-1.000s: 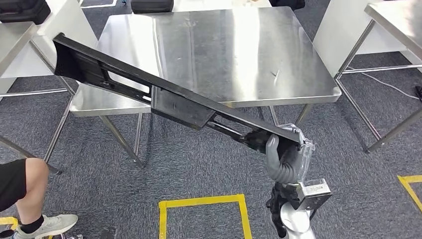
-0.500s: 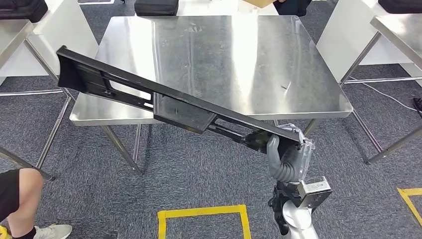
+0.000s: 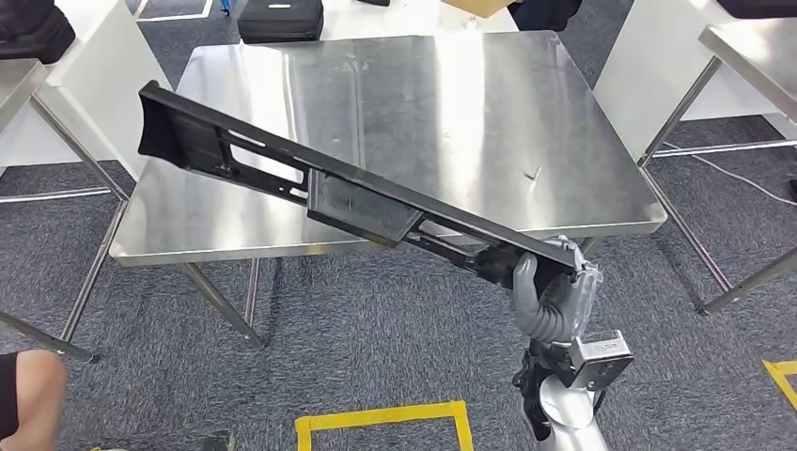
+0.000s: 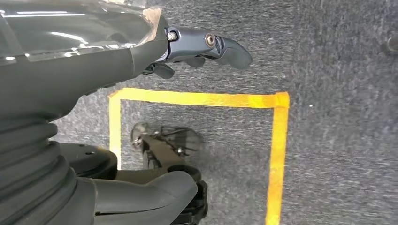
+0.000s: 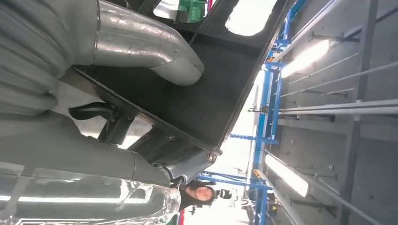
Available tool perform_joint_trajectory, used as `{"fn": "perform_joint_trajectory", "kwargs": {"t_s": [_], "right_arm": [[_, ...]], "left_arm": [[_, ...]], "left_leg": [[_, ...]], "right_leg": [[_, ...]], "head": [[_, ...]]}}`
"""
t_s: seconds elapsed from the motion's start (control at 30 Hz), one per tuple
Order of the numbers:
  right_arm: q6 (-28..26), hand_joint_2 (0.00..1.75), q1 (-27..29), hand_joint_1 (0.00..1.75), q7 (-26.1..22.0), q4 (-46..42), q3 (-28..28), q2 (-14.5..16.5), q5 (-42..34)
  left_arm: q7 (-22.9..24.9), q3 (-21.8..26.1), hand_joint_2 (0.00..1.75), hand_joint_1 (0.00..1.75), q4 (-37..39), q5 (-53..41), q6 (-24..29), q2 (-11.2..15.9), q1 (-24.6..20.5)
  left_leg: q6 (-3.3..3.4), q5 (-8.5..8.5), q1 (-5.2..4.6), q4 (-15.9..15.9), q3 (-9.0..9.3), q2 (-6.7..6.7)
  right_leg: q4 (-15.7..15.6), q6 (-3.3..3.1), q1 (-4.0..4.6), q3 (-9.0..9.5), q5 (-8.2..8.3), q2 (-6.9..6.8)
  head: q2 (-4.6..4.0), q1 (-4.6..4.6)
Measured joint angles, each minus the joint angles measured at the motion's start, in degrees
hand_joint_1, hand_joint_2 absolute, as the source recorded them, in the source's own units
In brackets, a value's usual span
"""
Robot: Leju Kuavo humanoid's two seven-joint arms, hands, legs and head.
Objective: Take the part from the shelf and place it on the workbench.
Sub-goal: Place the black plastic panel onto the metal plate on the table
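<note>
A long black plastic part (image 3: 357, 197) slants from lower right up to the left. Its far end hangs above the left side of the steel workbench (image 3: 489, 103). My right hand (image 3: 545, 296) grips the part's near end, just off the workbench's front edge. In the right wrist view the thumb (image 5: 141, 47) presses on the part's dark panel (image 5: 211, 93), with ceiling lights behind. My left hand (image 4: 94, 61) hangs over the grey carpet, fingers apart and nothing in them.
A small metal piece (image 3: 535, 173) lies on the workbench's right half. More steel tables stand at left (image 3: 19, 85) and right (image 3: 752, 47). A black case (image 3: 278, 19) sits beyond the workbench. Yellow floor tape (image 3: 381, 415) and a person's knee (image 3: 28, 395) are near me.
The whole picture has shifted: the camera moved nearer the workbench. The part, still held by my right hand, now reaches further over the tabletop.
</note>
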Motion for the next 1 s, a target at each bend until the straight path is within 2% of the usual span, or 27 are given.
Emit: {"fn": "perform_joint_trajectory", "kwargs": {"t_s": [0.07, 0.1, 0.17, 0.2, 0.27, 0.3, 0.33, 0.4, 0.43, 0.47, 0.5, 0.53, 0.57, 0.6, 0.63, 0.67, 0.73, 0.8, 0.87, 0.93, 0.97, 1.0], "right_arm": [[0.0, 1.75, -0.1, 1.75, -0.2, 0.4, 0.0, 0.0, -0.1], [0.0, 1.75, -0.2, 1.75, -0.2, 0.6, 0.0, 0.1, -0.2], [0.0, 1.75, -0.7, 1.75, -0.2, 0.9, -0.1, 0.1, -0.2], [0.0, 1.75, -0.8, 1.75, -0.3, 1.0, -0.1, 0.1, -0.2], [0.0, 1.75, -1.1, 1.75, -0.3, 1.2, -0.1, 0.2, -0.2], [0.0, 1.75, -1.3, 1.75, -0.3, 1.3, 0.0, 0.1, -0.1], [0.0, 1.75, -1.5, 1.75, -0.4, 1.5, 0.0, 0.1, -0.2], [0.0, 1.75, -1.7, 1.75, -0.4, 1.7, 0.0, 0.1, -0.2], [-0.1, 1.75, -1.7, 1.75, -0.4, 1.9, 0.0, 0.1, -0.2], [-0.2, 1.75, -1.7, 1.75, -0.4, 2.1, 0.1, 0.1, -0.3], [-0.4, 1.75, -1.7, 1.75, -0.5, 2.3, 0.1, 0.1, -0.3], [-0.6, 1.75, -1.7, 1.75, -0.6, 2.5, 0.0, 0.0, -0.3], [-0.8, 1.75, -1.7, 1.75, -0.7, 2.7, 0.0, 0.0, -0.4], [-1.0, 1.75, -1.7, 1.75, -0.8, 2.9, 0.0, -0.1, -0.5], [-1.1, 1.75, -1.7, 1.75, -1.0, 3.1, 0.0, -0.2, -0.6], [-1.2, 1.75, -1.7, 1.75, -1.2, 3.3, 0.1, -0.2, -0.8], [-1.3, 1.75, -1.8, 1.75, -1.7, 3.9, 0.1, -0.3, -1.3], [-1.5, 1.75, -1.9, 1.75, -2.3, 4.6, 0.1, -0.6, -1.9], [-1.7, 1.75, -2.1, 1.75, -2.5, 5.2, 0.1, -0.8, -2.4], [-1.9, 1.75, -2.2, 1.75, -2.5, 5.7, 0.1, -0.9, -2.6], [-1.9, 1.75, -2.1, 1.75, -2.5, 6.0, 0.1, -0.9, -2.6], [-1.9, 1.75, -2.1, 1.75, -2.5, 6.3, 0.1, -1.0, -2.7]], "left_arm": [[-0.3, 0.0, 1.75, 0.0, 0.5, 0.5, 0.2, 0.1, -0.2], [-0.4, 0.0, 1.75, 0.0, 0.8, 0.6, 0.2, 0.2, -0.4], [-0.5, 0.0, 1.75, 0.0, 1.3, 0.9, 0.3, 0.3, -0.7], [-0.5, 0.0, 1.75, 0.0, 1.6, 1.0, 0.2, 0.4, -0.8], [-0.5, -0.1, 1.75, 0.0, 1.8, 1.1, 0.1, 0.5, -1.1], [-0.5, -0.1, 1.75, 0.0, 2.0, 1.1, 0.0, 0.5, -1.3], [-0.4, -0.2, 1.75, 0.0, 2.1, 1.1, -0.1, 0.5, -1.6], [-0.4, -0.4, 1.75, 0.0, 2.4, 1.2, -0.1, 0.6, -1.9], [-0.3, -0.5, 1.75, 0.0, 2.6, 1.2, -0.2, 0.6, -1.9], [-0.2, -0.6, 1.75, 0.0, 2.7, 1.2, -0.2, 0.6, -1.9], [-0.1, -0.8, 1.75, 0.0, 2.9, 1.2, -0.3, 0.7, -1.9], [0.0, -1.0, 1.75, 0.0, 3.0, 1.2, -0.4, 0.7, -2.0], [0.1, -1.2, 1.75, 0.0, 3.1, 1.2, -0.5, 0.8, -2.0], [0.2, -1.4, 1.75, 0.0, 3.2, 1.2, -0.6, 0.9, -2.1], [0.3, -1.5, 1.75, 0.0, 3.3, 1.2, -0.8, 0.9, -2.3], [0.3, -1.8, 1.75, 0.0, 3.5, 1.2, -1.0, 1.0, -2.4], [0.5, -2.2, 1.75, 0.0, 3.8, 1.4, -1.4, 1.3, -2.6], [0.5, -2.5, 1.75, 0.0, 4.1, 1.7, -1.9, 1.6, -2.8], [0.5, -2.7, 1.75, 0.0, 4.4, 2.0, -2.2, 2.0, -3.1], [0.5, -2.9, 1.75, 0.0, 4.7, 2.2, -2.4, 2.3, -3.2], [0.5, -2.9, 1.75, 0.0, 4.8, 2.2, -2.4, 2.4, -3.2], [0.5, -3.0, 1.75, 0.0, 5.0, 2.3, -2.4, 2.6, -3.1]], "left_leg": [[-0.25, 5.28, 0.41, -7.1, 1.97, 0.2], [-0.21, 6.78, 0.43, -10.3, 3.07, 0.29], [0.41, 7.58, 0.22, -13.4, 4.3, 0.3], [0.98, 7.15, 0.01, -13.5, 4.52, 0.23], [1.95, 7.92, -0.03, -14.0, 5.44, 0.09], [2.32, 7.87, -0.02, -14.1, 5.89, 0.04], [2.62, 7.75, 0.01, -14.2, 6.25, -0.02], [3.16, 7.18, -0.07, -14.2, 6.71, -0.11], [3.34, 6.84, -0.16, -14.2, 7.0, -0.18], [3.46, 6.46, -0.29, -14.2, 7.4, -0.28], [3.52, 6.06, -0.41, -14.2, 7.9, -0.41], [3.52, 5.61, -0.53, -14.2, 8.56, -0.54], [3.47, 5.12, -0.62, -14.2, 9.25, -0.66], [3.36, 4.59, -0.77, -14.2, 9.92, -0.73], [3.16, 4.1, -0.91, -14.2, 10.4, -0.8], [2.87, 3.68, -1.03, -14.3, 10.68, -0.84], [2.34, 3.34, -1.21, -14.1, 11.04, -0.85], [1.88, 2.98, -1.21, -12.4, 10.69, -0.68], [1.21, 1.35, -1.0, -7.4, 7.86, -0.44], [0.52, -1.36, -0.73, -0.6, 3.21, -0.23], [0.31, -2.11, -0.62, 1.3, 1.3, -0.15], [0.21, -1.7, -0.56, 1.4, 0.27, -0.08]], "right_leg": [[0.0, 0.58, -0.22, 1.0, -0.9, 0.09], [0.0, 0.97, -0.21, 1.49, -1.32, 0.11], [-0.1, 1.88, -0.01, 1.96, -1.83, 0.12], [-0.1, 2.38, 0.15, 2.35, -1.87, 0.14], [0.6, 3.17, 0.19, 2.41, -1.96, 0.09], [2.2, 3.32, 0.2, 1.51, -2.16, 0.06], [5.0, 3.33, 0.12, -0.19, -2.68, 0.03], [13.0, 2.9, 0.23, -5.32, -4.99, 0.01], [16.1, 2.72, 0.33, -7.7, -6.3, 0.01], [17.7, 2.65, 0.45, -9.32, -7.08, 0.02], [17.2, 2.85, 0.55, -9.94, -6.83, 0.02], [14.3, 3.21, 0.68, -9.37, -5.24, 0.02], [10.2, 3.47, 0.85, -8.12, -2.87, 0.01], [6.0, 3.45, 1.09, -6.83, -0.35, 0.01], [2.8, 2.96, 1.33, -5.76, 1.3, -0.04], [1.1, 2.31, 1.59, -5.06, 2.32, -0.05], [0.6, 0.97, 1.61, -4.33, 2.54, 0.0], [0.2, 0.22, 1.11, -3.29, 2.59, 0.12], [0.0, -0.47, 0.82, -2.31, 2.04, 0.12], [0.0, -0.86, 0.85, -1.68, 1.36, 0.14], [0.0, -0.88, 0.86, -1.32, 0.98, 0.19], [0.0, -0.83, 0.85, -0.85, 0.57, 0.25]], "head": [[-0.01, 0.02], [-0.01, 0.02], [-0.01, 0.01], [-0.01, 0.01], [-0.01, 0.02], [-0.01, 0.05], [-0.01, 0.07], [0.0, 0.08], [0.0, 0.08], [-0.01, 0.07], [-0.01, 0.08], [-0.01, 0.08], [-0.02, 0.08], [-0.02, 0.08], [-0.01, 0.09], [-0.01, 0.07], [-0.01, 0.04], [-0.01, 0.05], [-0.01, 0.03], [0.0, -0.01], [-0.01, -0.02], [-0.01, -0.01]]}}
